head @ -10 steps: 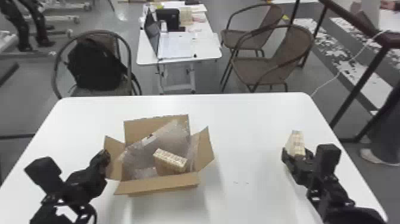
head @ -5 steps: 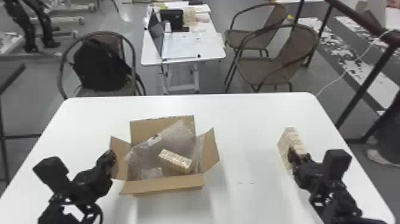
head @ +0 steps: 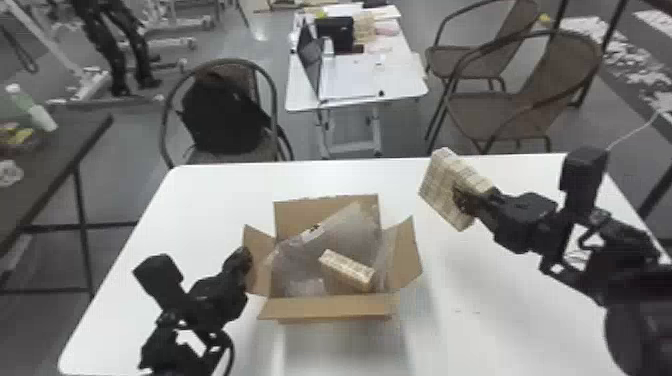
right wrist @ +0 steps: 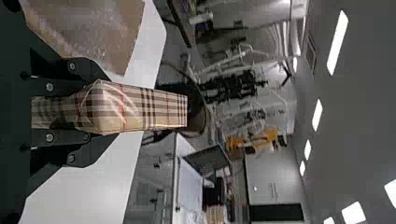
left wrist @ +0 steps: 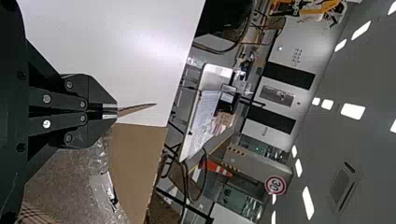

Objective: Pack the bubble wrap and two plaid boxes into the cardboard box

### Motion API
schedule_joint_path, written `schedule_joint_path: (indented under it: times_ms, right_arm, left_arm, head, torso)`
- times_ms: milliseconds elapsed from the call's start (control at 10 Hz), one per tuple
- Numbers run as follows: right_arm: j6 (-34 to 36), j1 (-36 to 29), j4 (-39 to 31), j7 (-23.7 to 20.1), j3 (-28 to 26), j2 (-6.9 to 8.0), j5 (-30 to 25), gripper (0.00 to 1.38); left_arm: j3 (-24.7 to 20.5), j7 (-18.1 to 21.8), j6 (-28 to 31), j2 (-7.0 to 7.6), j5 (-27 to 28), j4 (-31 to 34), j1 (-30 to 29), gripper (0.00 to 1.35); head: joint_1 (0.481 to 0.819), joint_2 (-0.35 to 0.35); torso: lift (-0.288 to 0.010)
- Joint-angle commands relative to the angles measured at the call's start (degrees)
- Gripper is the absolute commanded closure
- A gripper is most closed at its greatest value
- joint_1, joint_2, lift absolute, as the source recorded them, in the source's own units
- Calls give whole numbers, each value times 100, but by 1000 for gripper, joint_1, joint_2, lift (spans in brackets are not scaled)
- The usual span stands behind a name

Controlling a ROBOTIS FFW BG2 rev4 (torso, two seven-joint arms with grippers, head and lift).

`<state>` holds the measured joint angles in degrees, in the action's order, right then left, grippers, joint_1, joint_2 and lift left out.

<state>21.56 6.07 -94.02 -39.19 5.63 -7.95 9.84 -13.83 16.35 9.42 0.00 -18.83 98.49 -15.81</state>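
Desk [head: 500, 340] has a straight far edge and rounded far corners, with its left edge slanting outward as it comes nearer. White surface stretches between the cardboard box [head: 327, 307] and the far edge, and a broader stretch lies open on the right. Just past the far edge, a chair [head: 170, 110] with a black bag [head: 220, 117] stands on the left, and two more chairs stand on the right. The cardboard box sits left of the middle with its flaps spread. At its left side, the left gripper [head: 246, 257] has its fingers clenched on the left flap [head: 260, 245]; the right flap [head: 407, 255] leans outward. Inside, bubble wrap [head: 345, 225] lies slantwise, some of it up against the far flap [head: 295, 215], and one plaid box [head: 347, 270] rests tilted among it, toward the right. The other plaid box [head: 442, 185] is outside, to the right of the cardboard box and near the far edge in the head view, where the right gripper [head: 465, 200] grasps it, one finger on each side.
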Motion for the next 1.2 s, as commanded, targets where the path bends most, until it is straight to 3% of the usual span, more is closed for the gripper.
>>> schedule_joint_path:
  times_ms: [0, 200, 400, 600, 800, 900, 1000, 1100]
  right_arm:
    - [666, 658, 227, -528, 536, -93, 193, 1153]
    - [947, 1203, 640, -783, 1247, -22, 404, 1153]
    - [903, 1713, 1466, -1090, 1968, 153, 694, 1153]
    - [516, 2153, 2521, -1512, 2557, 338, 984, 1153]
    - [499, 2311, 2907, -1626, 2821, 417, 1037, 1153]
    - [508, 2355, 3074, -1670, 2821, 452, 1055, 995]
    - [481, 2355, 3127, -1706, 2821, 461, 1063, 509]
    - [367, 2337, 3013, -1697, 2812, 461, 1011, 125]
  left_arm:
    - [39, 0, 7, -15, 2, -23, 25, 1220]
    - [39, 0, 16, -15, 11, -41, 25, 1220]
    - [74, 0, 16, -15, 20, -50, 51, 1220]
    - [83, 0, 25, -15, 20, -67, 60, 1220]
    - [118, 0, 25, -15, 20, -102, 87, 1220]
    - [118, 0, 25, -15, 29, -111, 78, 1220]
    - [118, 0, 7, -15, 29, -111, 78, 1220]
    - [118, 0, -1, -15, 20, -111, 69, 1220]
  head:
    - [695, 209]
    - [695, 288]
    - [695, 341]
    - [695, 350]
    - [695, 350]
    - [695, 350]
    - [695, 350]
    - [695, 350]
  torso:
    - [-37]
    - [-37]
    - [-37]
    - [-37]
    - [-37]
    - [-37]
    - [-37]
    - [-37]
